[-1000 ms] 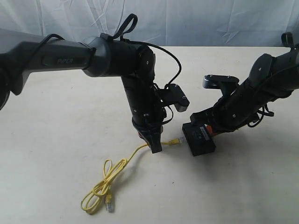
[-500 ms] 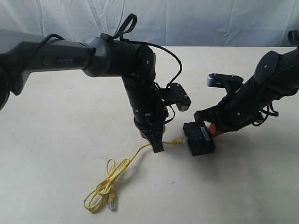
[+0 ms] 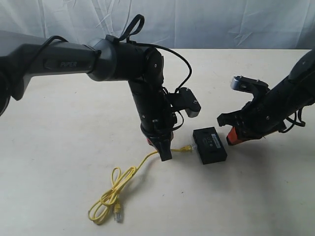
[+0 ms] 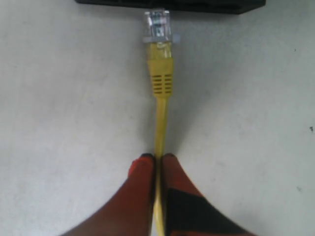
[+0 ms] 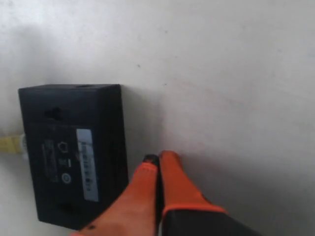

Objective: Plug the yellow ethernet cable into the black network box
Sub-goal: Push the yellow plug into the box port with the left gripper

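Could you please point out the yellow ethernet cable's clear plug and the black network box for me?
yellow ethernet cable point(image 4: 157, 25): left wrist view, on its clear plug.
black network box point(image 3: 209, 145): exterior view, middle of its top face.

Dark grey arms, PIPER lettering, looping black cables, orange-and-black fingers

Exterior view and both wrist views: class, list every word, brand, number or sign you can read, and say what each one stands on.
"PIPER": pale lettering on the dark upper link of the left arm, exterior view.
White-and-grey label on top of the black network box: lines of print and small symbols, too blurred to read.
Yellow ethernet cable: no marking visible.
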Robot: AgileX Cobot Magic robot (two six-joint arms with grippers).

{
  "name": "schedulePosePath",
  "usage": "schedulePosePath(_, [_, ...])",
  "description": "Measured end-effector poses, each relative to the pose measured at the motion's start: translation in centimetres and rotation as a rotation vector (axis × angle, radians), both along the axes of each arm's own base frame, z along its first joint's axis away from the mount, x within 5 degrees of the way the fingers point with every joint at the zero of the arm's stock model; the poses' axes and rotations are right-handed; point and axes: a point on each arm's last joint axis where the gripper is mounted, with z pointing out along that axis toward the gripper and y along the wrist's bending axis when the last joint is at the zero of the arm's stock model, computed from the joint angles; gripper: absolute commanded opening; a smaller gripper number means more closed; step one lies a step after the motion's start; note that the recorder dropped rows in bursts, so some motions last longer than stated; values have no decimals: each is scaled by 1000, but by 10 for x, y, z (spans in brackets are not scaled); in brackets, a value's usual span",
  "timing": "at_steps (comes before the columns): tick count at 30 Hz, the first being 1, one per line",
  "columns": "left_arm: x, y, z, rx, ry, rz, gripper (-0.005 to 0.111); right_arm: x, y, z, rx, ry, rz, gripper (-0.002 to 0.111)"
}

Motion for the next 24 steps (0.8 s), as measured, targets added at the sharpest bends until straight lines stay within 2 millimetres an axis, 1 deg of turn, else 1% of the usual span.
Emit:
schedulePosePath(5, [0, 0, 0, 0, 0, 0, 0, 1, 4, -3, 49, -1, 13, -1])
schedulePosePath(13, [-1, -1, 0, -8, 7, -5, 0, 1, 8, -15, 89, 27, 14, -1])
schedulePosePath(24, [-1, -1, 0, -12, 9, -22, 0, 1, 8, -14, 94, 31, 18, -1])
